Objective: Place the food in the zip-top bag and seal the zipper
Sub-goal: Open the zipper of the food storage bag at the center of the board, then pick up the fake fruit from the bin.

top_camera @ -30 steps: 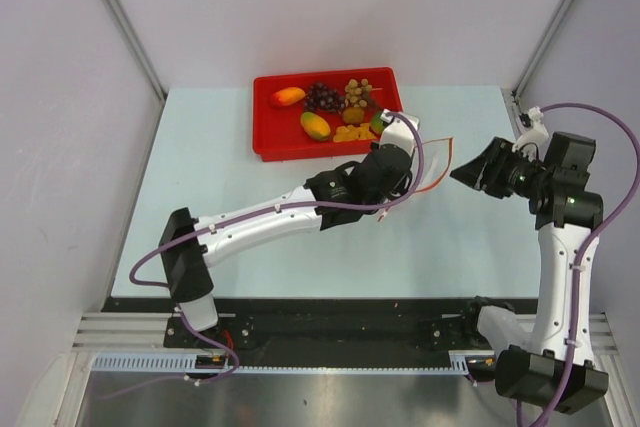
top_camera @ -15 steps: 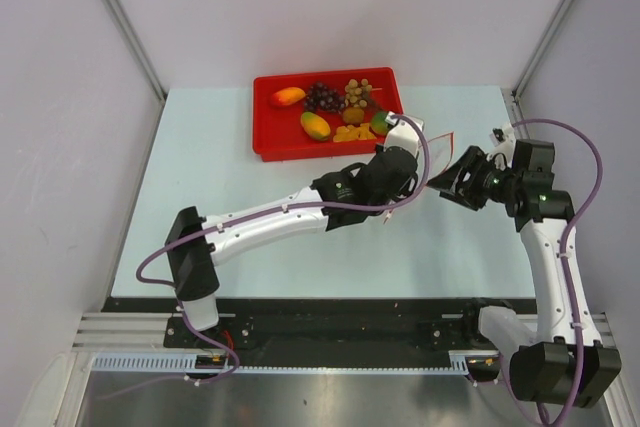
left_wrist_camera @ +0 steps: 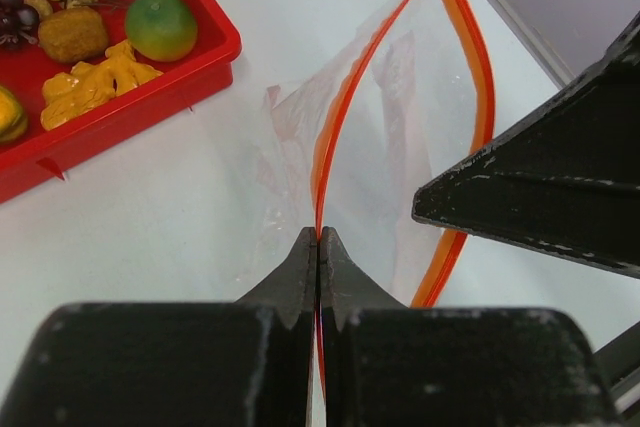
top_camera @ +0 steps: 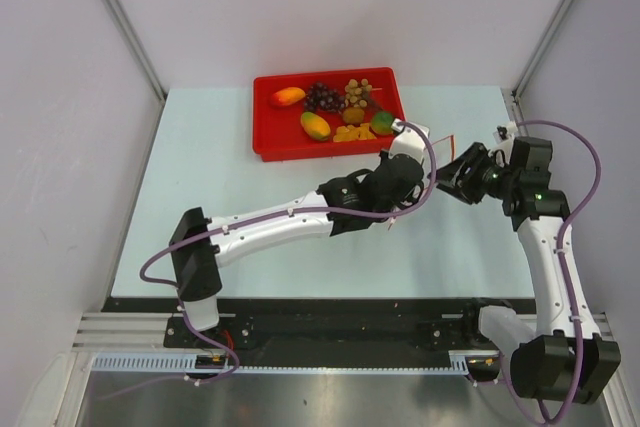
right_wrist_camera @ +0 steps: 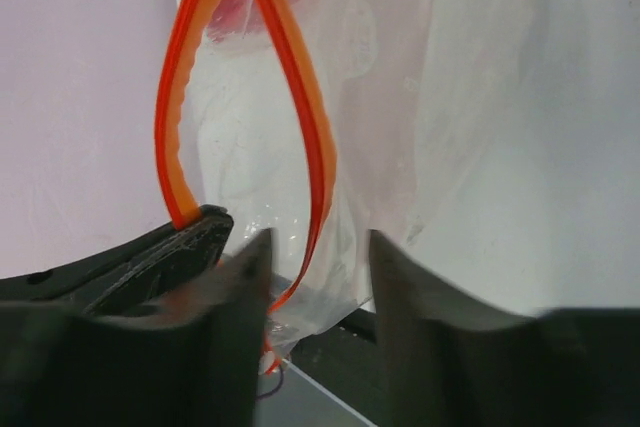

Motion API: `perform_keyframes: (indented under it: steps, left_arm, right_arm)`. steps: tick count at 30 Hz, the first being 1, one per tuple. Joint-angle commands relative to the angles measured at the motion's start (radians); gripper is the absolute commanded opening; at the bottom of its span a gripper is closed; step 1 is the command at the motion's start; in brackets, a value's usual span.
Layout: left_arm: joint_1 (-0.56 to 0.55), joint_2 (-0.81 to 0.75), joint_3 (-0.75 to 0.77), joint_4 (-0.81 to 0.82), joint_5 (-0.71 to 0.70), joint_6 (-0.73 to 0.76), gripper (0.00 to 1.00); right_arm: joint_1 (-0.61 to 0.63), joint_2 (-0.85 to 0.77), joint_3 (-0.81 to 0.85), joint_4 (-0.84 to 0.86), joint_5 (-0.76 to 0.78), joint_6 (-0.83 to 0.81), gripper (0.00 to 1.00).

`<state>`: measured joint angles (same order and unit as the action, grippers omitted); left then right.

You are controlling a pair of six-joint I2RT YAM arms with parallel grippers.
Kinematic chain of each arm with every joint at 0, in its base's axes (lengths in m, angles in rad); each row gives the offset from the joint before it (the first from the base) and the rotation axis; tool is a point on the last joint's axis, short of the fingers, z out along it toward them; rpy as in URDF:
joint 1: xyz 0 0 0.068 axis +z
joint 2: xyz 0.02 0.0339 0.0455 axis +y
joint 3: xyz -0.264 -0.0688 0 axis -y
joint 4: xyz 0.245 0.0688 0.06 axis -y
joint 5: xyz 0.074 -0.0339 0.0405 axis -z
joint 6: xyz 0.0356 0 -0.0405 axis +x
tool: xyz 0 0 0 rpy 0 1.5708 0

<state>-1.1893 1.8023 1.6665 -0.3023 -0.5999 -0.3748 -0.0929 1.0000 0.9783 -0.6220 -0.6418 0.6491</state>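
On the pale worktop, one zipper lip is pinched by the pressed-together left fingers. The right fingers are spread at the zip-top bag, seemingly empty. Beyond, the food is left in the red tray; filling and sealing remain.

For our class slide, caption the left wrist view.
Left gripper pinching the open bag's zipper beside the fruit tray.

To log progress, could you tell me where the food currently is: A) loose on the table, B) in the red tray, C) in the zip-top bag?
B: mangoes and grape bunch lie in the red tray; the zip-top bag, pinched at its zipper by the left gripper, looks empty.
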Motion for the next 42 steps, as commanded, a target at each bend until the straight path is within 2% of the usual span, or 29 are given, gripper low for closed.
perform_keyframes:
  steps: [1, 4, 9, 10, 14, 19, 22, 25, 26, 27, 28, 29, 32, 34, 37, 42]
  left_arm:
    - [-0.003, -0.003, 0.056, 0.037, -0.043, 0.014, 0.00]
    - [0.016, -0.009, 0.061, 0.034, -0.040, -0.010, 0.00]
    - [0.092, -0.032, 0.059, 0.003, 0.066, -0.079, 0.00]
    - [0.127, -0.038, 0.049, 0.017, 0.090, -0.082, 0.00]
    - [0.232, -0.055, 0.022, 0.009, 0.260, -0.075, 0.00]
    - [0.267, -0.054, 0.010, 0.005, 0.403, 0.014, 0.02]
    - [0.267, -0.043, 0.009, 0.000, 0.482, 0.030, 0.11]
    - [0.273, -0.040, 0.024, -0.008, 0.549, 0.069, 0.26]
    - [0.280, -0.044, 0.024, -0.008, 0.572, 0.082, 0.37]
    - [0.301, -0.050, 0.021, 0.000, 0.590, 0.102, 0.43]
    - [0.318, -0.063, 0.015, 0.009, 0.677, 0.109, 0.48]
    - [0.336, -0.092, -0.011, 0.021, 0.704, 0.112, 0.57]
    - [0.433, -0.144, -0.060, 0.069, 0.761, 0.100, 0.75]
    - [0.505, -0.153, -0.067, 0.072, 0.758, 0.097, 0.82]
    - [0.603, -0.133, -0.051, 0.060, 0.723, 0.102, 0.87]
    - [0.716, -0.003, 0.065, -0.014, 0.602, 0.120, 0.96]
  right_arm:
    - [-0.002, 0.006, -0.019, -0.033, 0.016, -0.032, 0.33]
    - [-0.040, -0.001, -0.012, -0.114, -0.013, -0.107, 0.13]
    - [-0.203, 0.005, 0.103, -0.370, -0.061, -0.356, 0.00]
    - [-0.221, 0.014, 0.134, -0.411, -0.049, -0.482, 0.00]
    - [-0.275, 0.037, 0.303, -0.530, 0.021, -0.679, 0.00]
    - [-0.230, 0.061, 0.341, -0.512, 0.022, -0.700, 0.00]
    - [-0.144, 0.113, 0.332, -0.478, 0.045, -0.654, 0.00]
    - [-0.072, 0.150, 0.332, -0.415, 0.042, -0.554, 0.00]
    - [-0.065, 0.152, 0.324, -0.366, 0.036, -0.496, 0.00]
    - [-0.062, 0.149, 0.309, -0.342, 0.027, -0.473, 0.00]
    - [-0.062, 0.149, 0.297, -0.319, 0.013, -0.447, 0.00]
    - [-0.062, 0.149, 0.287, -0.282, 0.010, -0.428, 0.00]
    - [-0.056, 0.155, 0.249, -0.219, 0.010, -0.376, 0.00]
    - [-0.047, 0.167, 0.229, -0.194, 0.033, -0.364, 0.00]
    - [-0.028, 0.187, 0.214, -0.150, 0.039, -0.341, 0.00]
    - [0.004, 0.201, 0.189, -0.067, 0.050, -0.301, 0.00]
